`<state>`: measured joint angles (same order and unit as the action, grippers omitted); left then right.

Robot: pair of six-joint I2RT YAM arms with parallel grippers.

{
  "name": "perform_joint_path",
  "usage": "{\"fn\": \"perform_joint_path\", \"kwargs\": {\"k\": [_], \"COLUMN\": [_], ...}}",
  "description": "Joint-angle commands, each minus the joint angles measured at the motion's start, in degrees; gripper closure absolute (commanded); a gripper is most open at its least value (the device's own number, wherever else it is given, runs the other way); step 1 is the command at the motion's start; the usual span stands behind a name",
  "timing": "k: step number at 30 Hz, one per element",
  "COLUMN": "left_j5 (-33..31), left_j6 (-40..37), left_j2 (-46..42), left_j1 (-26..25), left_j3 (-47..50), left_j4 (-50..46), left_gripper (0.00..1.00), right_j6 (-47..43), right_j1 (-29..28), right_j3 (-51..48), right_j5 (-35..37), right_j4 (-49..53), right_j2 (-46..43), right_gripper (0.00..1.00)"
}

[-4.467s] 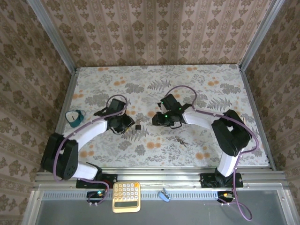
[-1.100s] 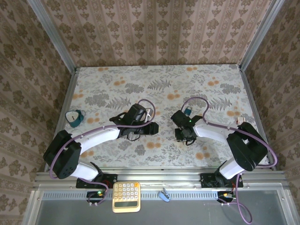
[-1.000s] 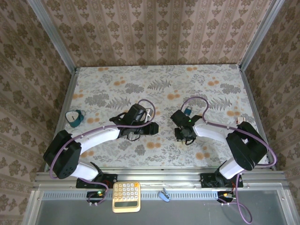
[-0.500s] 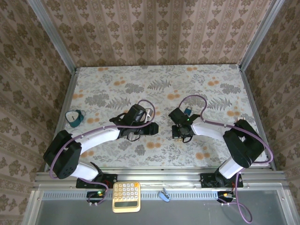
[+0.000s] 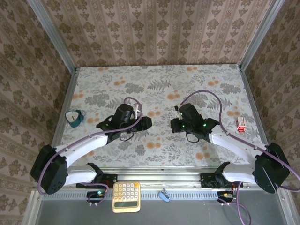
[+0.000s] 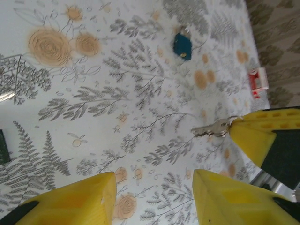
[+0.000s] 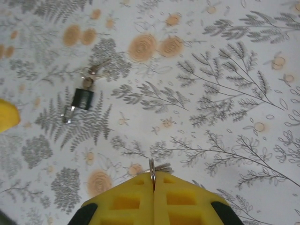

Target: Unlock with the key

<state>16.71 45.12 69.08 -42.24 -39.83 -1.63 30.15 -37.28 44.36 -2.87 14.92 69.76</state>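
Observation:
My right gripper point(image 7: 153, 176) is shut on a metal key ring point(image 7: 152, 167), and the silver keys point(image 7: 162, 167) hang just past its yellow fingertips, above the table. In the left wrist view one key point(image 6: 211, 128) sticks out sideways from that gripper's yellow finger point(image 6: 251, 136). The small dark padlock point(image 7: 83, 99) lies flat on the floral table, ahead and to the left of the right gripper. My left gripper point(image 6: 153, 179) is open with nothing between its fingers. From above, the left gripper point(image 5: 144, 123) and right gripper point(image 5: 175, 125) face each other mid-table.
A red-and-white item point(image 5: 241, 124) lies at the right, and a teal object point(image 5: 74, 117) at the left edge. A small blue object point(image 6: 182, 45) sits behind the right gripper. A yellow calculator point(image 5: 126, 197) and a blue clip point(image 5: 165, 194) rest on the front ledge.
The right gripper has closed on the key ring and risen off the table, its arm swinging out to the right. The left gripper has pulled back slightly to the left.

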Motion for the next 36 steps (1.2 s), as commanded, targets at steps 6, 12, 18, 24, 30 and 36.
{"fn": "perform_joint_path", "kwargs": {"k": [6,12,18,24,30,36], "left_j5": [5.9,16.3,26.7,28.9,29.0,29.7], "left_j6": [2.3,3.4,6.0,7.3,7.1,7.8], "left_j2": [-4.9,-5.1,-2.6,0.6,2.4,3.3], "left_j1": [2.0,4.2,4.1,3.0,2.2,1.8], "left_j3": [3.7,6.4,5.6,4.0,2.4,1.6], "left_j4": [13.4,27.2,40.0,44.2,44.9,44.7], "left_gripper": [0.40,0.35,0.33,0.30,0.29,0.43], "right_j6": [-3.0,-2.2,1.5,4.1,5.0,5.8], "right_j1": [0.9,4.0,7.2,7.8,7.8,7.8], "right_j3": [6.2,11.3,14.9,15.4,15.0,14.3], "right_j5": [-9.5,-21.8,-31.1,-35.5,-36.7,-36.4], "right_j4": [0.9,2.7,2.8,1.0,0.5,-0.4], "right_j2": [-1.7,-1.6,-0.6,-0.5,-0.5,-0.2], "right_gripper": [1.00,1.00,1.00,1.00,1.00,1.00]}}
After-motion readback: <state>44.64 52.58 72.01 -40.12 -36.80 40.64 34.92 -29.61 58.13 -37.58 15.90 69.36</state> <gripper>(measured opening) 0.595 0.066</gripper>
